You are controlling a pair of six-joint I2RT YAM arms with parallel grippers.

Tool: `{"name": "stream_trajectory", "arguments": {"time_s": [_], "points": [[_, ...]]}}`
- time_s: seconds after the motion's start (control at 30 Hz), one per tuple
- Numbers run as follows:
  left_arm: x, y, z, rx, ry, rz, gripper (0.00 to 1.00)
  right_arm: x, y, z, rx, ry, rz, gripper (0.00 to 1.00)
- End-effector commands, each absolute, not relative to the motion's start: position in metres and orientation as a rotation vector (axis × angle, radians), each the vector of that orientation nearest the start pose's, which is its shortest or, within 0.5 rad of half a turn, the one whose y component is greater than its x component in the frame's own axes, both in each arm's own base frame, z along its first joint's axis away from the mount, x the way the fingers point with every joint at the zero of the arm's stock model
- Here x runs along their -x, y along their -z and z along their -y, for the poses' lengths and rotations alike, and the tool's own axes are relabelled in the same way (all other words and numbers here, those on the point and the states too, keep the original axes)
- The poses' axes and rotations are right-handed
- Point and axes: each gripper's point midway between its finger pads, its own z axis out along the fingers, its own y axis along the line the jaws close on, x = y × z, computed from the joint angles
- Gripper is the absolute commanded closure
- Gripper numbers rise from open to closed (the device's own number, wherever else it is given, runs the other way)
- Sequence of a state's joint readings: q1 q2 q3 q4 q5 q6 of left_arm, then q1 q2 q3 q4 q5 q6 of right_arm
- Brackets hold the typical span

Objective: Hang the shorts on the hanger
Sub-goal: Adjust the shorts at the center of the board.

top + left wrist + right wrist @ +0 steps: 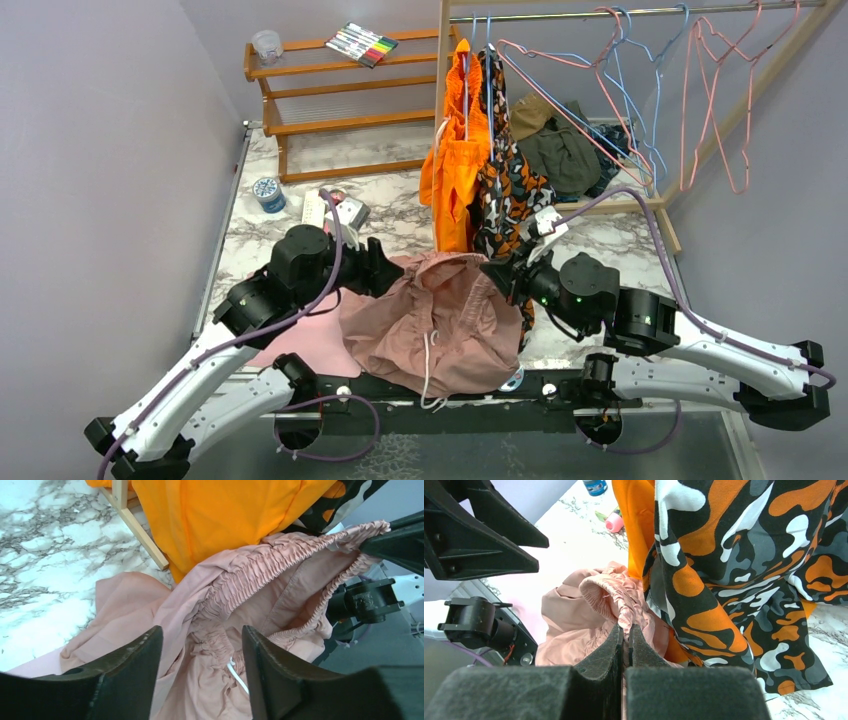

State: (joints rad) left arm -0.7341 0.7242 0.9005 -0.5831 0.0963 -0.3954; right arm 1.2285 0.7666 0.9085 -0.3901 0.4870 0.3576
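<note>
A: Start at the right gripper (629,630). What does it have?

B: Its two dark, rough-padded fingers are pressed together on the gathered elastic waistband of the shorts (440,310), holding that rim up off the table.

A: And the left gripper (201,632)?

B: Its jaws stand well apart and grip nothing. In the left wrist view the puckered waistband and a bit of white drawstring (235,672) lie in the gap beyond the fingertips; I cannot tell whether they touch the fabric.

A: How do the shorts look?

B: Soft, matte, dusty pink, and crumpled. They are heaped between the two grippers near the table's front edge, with the waist opening stretched toward the right one.

A: What is around them?

B: A white, grey-veined marble table (400,215). Just behind hang a plain orange garment (455,165) and an orange-black-grey camouflage garment (510,190), the latter brushing the shorts.

A: The hanger?

B: Thin pink wire hangers (686,130) hang on the rail (560,14), up and to the right, well apart from the shorts. Their wires cross blue ones, so outlines are hard to follow.
</note>
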Motion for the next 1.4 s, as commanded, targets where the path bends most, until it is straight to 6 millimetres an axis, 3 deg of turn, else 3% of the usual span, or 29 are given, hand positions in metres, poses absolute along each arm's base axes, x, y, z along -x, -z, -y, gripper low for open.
{"name": "stream_trajectory", "arguments": {"time_s": [0.0, 0.13, 0.23, 0.37, 0.53, 0.73, 0.9, 1.2, 1.37], "points": [[-0.161, -0.231, 0.205, -0.476, 0.834, -2.159, 0.44, -0.167, -0.298, -0.241, 0.384, -0.673, -1.774, 0.99], [-0.154, -0.216, 0.218, -0.528, 0.895, -2.233, 0.7, -0.168, -0.294, -0.243, 0.383, -0.666, -1.782, 0.99], [-0.148, -0.219, 0.229, -0.573, 0.944, -2.223, 0.74, -0.169, -0.292, -0.243, 0.38, -0.658, -1.789, 0.99], [-0.143, -0.215, 0.24, -0.606, 0.932, -2.232, 0.64, -0.17, -0.293, -0.242, 0.371, -0.656, -1.787, 0.99], [-0.152, -0.191, 0.246, -0.532, 0.744, -2.291, 0.38, -0.17, -0.294, -0.243, 0.37, -0.659, -1.788, 0.99], [-0.169, -0.176, 0.243, -0.393, 0.562, -2.308, 0.35, -0.169, -0.295, -0.244, 0.374, -0.662, -1.789, 0.99], [-0.184, -0.174, 0.244, -0.308, 0.486, -2.302, 0.34, -0.168, -0.297, -0.244, 0.381, -0.665, -1.786, 0.99], [-0.188, -0.187, 0.258, -0.24, 0.567, -2.259, 0.22, -0.167, -0.298, -0.242, 0.383, -0.674, -1.786, 0.99], [-0.189, -0.19, 0.25, -0.173, 0.584, -2.227, 0.24, -0.166, -0.299, -0.241, 0.38, -0.678, -1.784, 0.99]]}}
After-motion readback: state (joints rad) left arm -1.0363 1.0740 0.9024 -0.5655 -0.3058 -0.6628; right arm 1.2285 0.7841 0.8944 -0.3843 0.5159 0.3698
